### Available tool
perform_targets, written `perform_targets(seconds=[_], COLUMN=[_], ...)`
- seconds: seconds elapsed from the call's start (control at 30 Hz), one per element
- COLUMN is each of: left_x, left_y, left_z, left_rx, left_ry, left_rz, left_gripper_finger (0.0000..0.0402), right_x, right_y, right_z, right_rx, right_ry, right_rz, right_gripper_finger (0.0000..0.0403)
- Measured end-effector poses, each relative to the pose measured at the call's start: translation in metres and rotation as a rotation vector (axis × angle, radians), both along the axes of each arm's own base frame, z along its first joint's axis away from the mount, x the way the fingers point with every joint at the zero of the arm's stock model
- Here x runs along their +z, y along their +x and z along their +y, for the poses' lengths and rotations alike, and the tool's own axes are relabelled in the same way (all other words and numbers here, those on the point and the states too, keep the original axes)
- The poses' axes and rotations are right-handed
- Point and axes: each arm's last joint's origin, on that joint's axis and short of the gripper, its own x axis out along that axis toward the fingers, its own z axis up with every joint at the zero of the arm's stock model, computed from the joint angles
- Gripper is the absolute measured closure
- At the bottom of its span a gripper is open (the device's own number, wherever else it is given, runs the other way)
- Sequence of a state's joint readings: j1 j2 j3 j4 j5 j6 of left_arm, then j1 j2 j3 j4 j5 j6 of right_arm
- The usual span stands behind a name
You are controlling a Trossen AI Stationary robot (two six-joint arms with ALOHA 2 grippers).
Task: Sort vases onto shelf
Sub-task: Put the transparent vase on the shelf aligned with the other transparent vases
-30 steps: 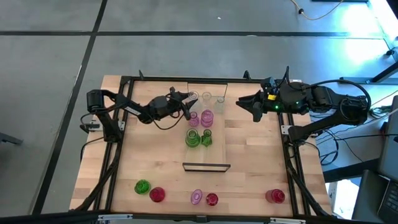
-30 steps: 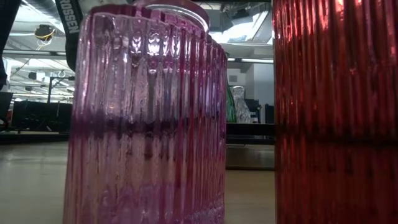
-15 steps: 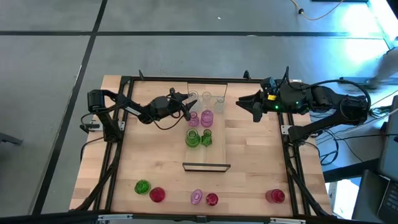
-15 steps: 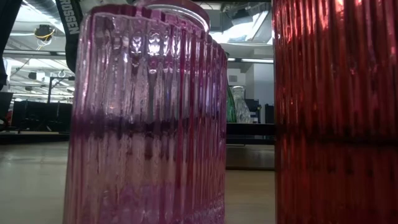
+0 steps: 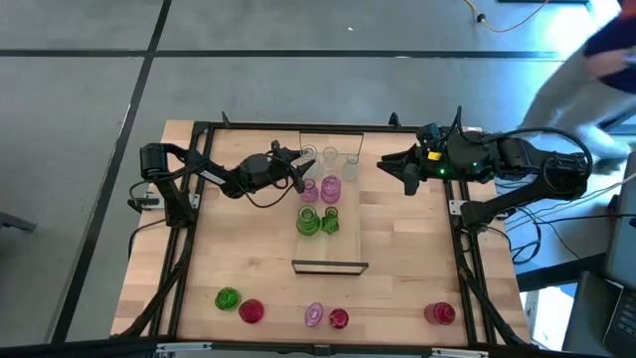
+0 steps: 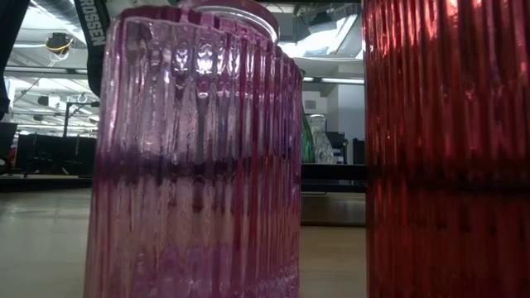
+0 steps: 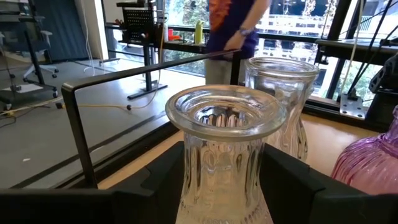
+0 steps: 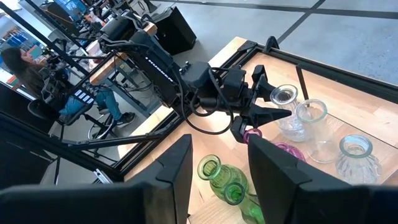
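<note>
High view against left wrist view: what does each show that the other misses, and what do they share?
Only the high view shows the five vases not yet on the shelf along the table's near edge, among them a green vase and a red vase, plus the right gripper waiting empty beside the shelf.

Only the left wrist view shows the ribbing and open rim of the clear vase between the left gripper's dark fingers.

Both show the clear vases at the shelf's far end.
</note>
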State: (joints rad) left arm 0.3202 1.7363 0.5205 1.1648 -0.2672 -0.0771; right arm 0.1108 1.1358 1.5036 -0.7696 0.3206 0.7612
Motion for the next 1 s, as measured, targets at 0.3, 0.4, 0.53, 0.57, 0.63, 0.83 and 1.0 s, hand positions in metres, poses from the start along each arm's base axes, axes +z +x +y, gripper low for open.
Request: perform_targets(seconds=[0.3,0.4,0.53,0.57,0.63,0.83,1.0], left_x=[-0.0001,0.0,0.0001,0.0001,0.0,0.0001,0.0002], left_y=[0.0,0.0,0.0,0.0001,0.0003,0.0004,0.0003], left_z=[0.0,0.0,0.0,-0.0002,-0.0005,-0.0005,-0.0004], left_rx=[0.0,0.0,-0.001,-0.006,-0.019,-0.021,-0.016], left_ry=[-0.002,-0.002,-0.002,-0.003,-0.004,-0.004,-0.003], left_rz=[0.001,0.002,0.002,0.001,0.001,0.001,0.001], left_gripper_finger=[0.022,0.022,0.022,0.022,0.022,0.022,0.022], right_x=[0.0,0.0,0.0,0.0,0.0,0.0,0.0], right_y=[0.0,0.0,0.0,0.0,0.0,0.0,0.0], right_z=[-0.0001,0.0,0.0,0.0,0.0,0.0,0.0], right_rx=[0.0,0.0,0.0,0.0,0.0,0.0,0.0], right_ry=[0.0,0.0,-0.001,-0.001,-0.001,-0.001,-0.001], right_rz=[0.0,0.0,0.001,0.0,0.001,0.0,0.0], right_gripper_finger=[0.0267,0.0267,0.0267,0.0267,0.0267,0.0267,0.0267])
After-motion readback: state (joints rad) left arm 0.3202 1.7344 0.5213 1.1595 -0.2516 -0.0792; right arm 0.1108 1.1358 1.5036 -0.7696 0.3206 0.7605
